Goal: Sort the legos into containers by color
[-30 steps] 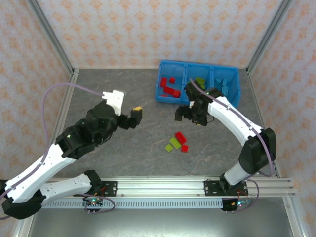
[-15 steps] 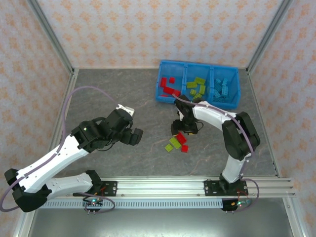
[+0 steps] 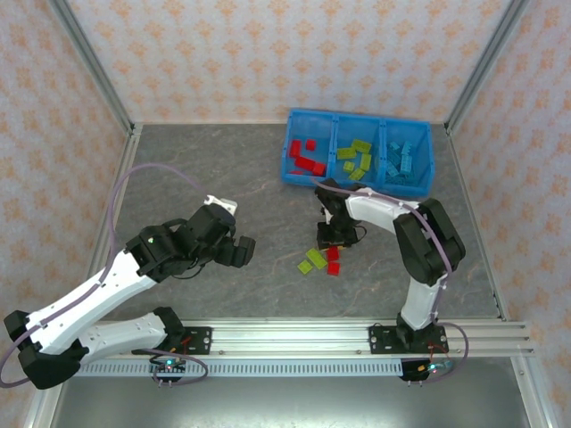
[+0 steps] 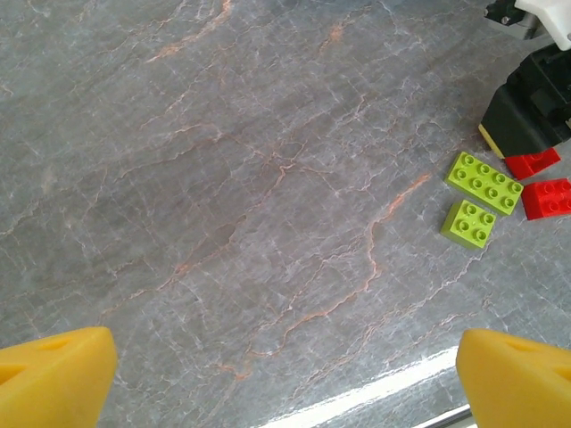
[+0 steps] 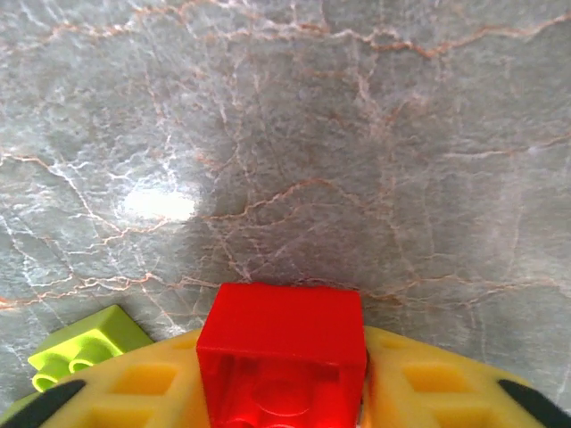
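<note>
Grey veined tabletop (image 3: 223, 178) spans the cell between papered walls, with the blue bin (image 3: 357, 115) at its far edge. Change over the last second: my right pincer (image 5: 281, 383) has come down from the bin front to the loose pile and has closed. It now pinches the red lego (image 5: 281, 330) between its yellow pads (image 5: 143, 392), low over the tabletop. My left pincer (image 4: 285, 379) has lowered and swung toward the near side. It hangs spread wide, holding nothing, well apart from the pile. Consequence for the task: the grasp step appears complete, and the next step, as I judge it, is to lift and carry to the left compartment (image 3: 324, 133). Count, loose pile: four legos. These are the larger yellow-green lego (image 4: 484, 183), the smaller yellow-green lego (image 4: 468, 223), the second red lego (image 4: 549, 198), and the pinched one just beside it. Count, bin: three compartments. The left one holds about four sorted red legos (image 3: 303, 163), and the middle compartment (image 3: 344, 134) about six sorted yellow-green legos (image 3: 360, 145). The right compartment (image 3: 422, 134) holds sorted light blue legos (image 3: 401, 160), too small to count exactly. Judged remaining: four placements.
</note>
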`<state>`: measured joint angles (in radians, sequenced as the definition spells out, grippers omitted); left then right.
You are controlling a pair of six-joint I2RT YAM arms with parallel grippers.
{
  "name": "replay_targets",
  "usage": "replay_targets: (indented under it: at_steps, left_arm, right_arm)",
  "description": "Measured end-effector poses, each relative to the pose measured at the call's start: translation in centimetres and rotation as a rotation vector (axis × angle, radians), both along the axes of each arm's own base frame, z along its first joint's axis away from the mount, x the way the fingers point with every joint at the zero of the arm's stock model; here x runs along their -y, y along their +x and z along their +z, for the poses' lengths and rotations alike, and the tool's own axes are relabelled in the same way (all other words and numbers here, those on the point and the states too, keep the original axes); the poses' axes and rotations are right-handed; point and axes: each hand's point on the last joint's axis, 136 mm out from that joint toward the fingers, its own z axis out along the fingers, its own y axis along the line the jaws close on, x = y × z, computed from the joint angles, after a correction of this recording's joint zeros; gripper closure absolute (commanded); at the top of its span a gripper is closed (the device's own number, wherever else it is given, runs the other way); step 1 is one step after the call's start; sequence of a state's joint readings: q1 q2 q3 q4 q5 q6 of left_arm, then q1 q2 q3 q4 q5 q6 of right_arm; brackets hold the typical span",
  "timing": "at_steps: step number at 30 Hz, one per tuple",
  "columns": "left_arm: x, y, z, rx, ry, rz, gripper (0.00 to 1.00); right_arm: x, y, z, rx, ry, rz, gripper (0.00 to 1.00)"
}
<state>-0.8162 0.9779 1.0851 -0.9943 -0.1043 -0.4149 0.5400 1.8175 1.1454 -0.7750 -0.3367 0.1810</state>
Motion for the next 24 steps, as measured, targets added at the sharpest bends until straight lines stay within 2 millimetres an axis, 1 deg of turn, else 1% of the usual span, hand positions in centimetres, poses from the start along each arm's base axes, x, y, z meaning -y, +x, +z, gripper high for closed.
replay_targets:
  at_steps: [6,8,9,11,14,16,19,22,24]
  left_arm:
    - [0.6,0.3,-0.2,-0.009,-0.009,-0.003,0.02]
    - [0.7,0.3,-0.4,-0.016,-0.007,-0.006,0.02]
    - [0.8,0.3,-0.5,-0.019,-0.006,-0.007,0.02]
    - [0.8,0.3,-0.5,-0.020,-0.006,-0.007,0.02]
    - [0.8,0.3,-0.5,-0.020,-0.008,-0.005,0.02]
    - [0.8,0.3,-0.5,-0.020,-0.008,-0.005,0.02]
    - [0.9,0.4,-0.6,-0.022,-0.007,-0.005,0.02]
    - [1.2,0.6,-1.0,-0.036,0.000,-0.009,0.01]
    - [1.7,0.7,-1.3,-0.053,0.003,-0.013,0.01]
  right_arm:
    - [0.7,-0.2,0.2,0.028,-0.015,-0.006,0.74]
    - [0.8,-0.3,0.7,0.041,-0.015,-0.011,0.76]
    - [0.8,-0.2,1.1,0.054,-0.010,-0.015,0.79]
    - [0.7,0.1,2.3,0.085,0.007,-0.027,0.81]
    - [0.5,1.1,5.0,0.148,0.048,-0.059,0.82]
    - [0.3,2.5,7.3,0.201,0.091,-0.098,0.82]
    - [0.3,5.7,11.1,0.289,0.160,-0.187,0.82]
    - [0.8,9.4,14.6,0.379,0.214,-0.274,0.82]
    - [1.0,12.5,16.6,0.433,0.234,-0.318,0.82]
